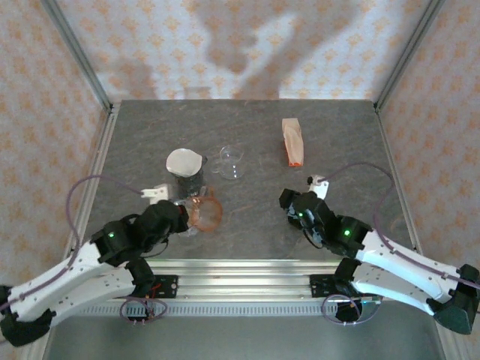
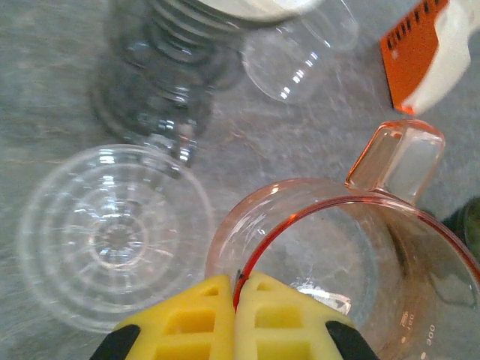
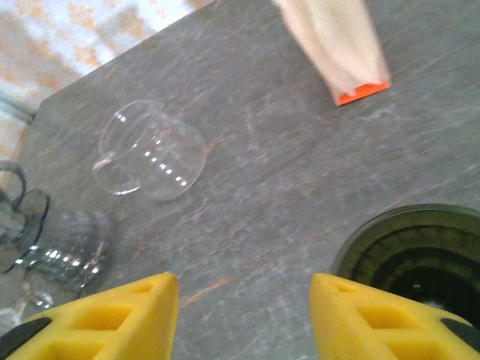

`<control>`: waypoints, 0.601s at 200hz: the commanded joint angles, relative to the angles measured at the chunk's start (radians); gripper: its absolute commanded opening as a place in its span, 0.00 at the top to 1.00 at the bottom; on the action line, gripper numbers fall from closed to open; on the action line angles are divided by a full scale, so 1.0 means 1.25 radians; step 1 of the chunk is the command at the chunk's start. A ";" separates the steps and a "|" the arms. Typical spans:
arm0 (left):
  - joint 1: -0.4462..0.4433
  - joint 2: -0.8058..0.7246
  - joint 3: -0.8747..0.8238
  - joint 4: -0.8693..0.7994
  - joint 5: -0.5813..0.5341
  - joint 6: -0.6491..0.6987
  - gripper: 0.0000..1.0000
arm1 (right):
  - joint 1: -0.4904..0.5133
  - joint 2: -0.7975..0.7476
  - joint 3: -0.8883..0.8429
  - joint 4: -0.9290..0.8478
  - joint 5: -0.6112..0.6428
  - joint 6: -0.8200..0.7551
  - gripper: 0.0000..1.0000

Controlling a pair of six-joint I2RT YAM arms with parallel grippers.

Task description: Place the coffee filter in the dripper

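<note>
My left pincer (image 2: 238, 294), arm stretched low, is clamped on the orange cup (image 2: 337, 247)'s rim. My right pincer (image 3: 244, 307) hangs half open above the table (image 3: 270, 172), empty.

My grey bench (image 1: 337, 180) carries a ribbed glass jar (image 1: 185, 178), an orange-tinted jug (image 1: 208, 214) just beside it, a clear glass cup (image 1: 231, 161) standing upright, and a cream packet (image 1: 292, 141) well apart.

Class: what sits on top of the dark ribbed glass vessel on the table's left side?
A white, rounded coffee filter rests on the dark glass vessel and covers its mouth. Whatever is inside the vessel is hidden beneath the filter.
</note>
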 commanded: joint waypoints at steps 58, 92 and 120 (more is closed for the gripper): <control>-0.122 0.367 0.088 0.256 -0.027 0.042 1.00 | -0.016 -0.099 -0.031 -0.153 0.089 0.053 0.50; -0.124 0.498 0.160 0.239 0.009 0.093 1.00 | -0.016 -0.122 -0.038 -0.173 0.086 0.064 0.50; -0.124 0.551 0.178 0.232 0.019 0.107 1.00 | -0.016 -0.131 -0.046 -0.182 0.081 0.069 0.50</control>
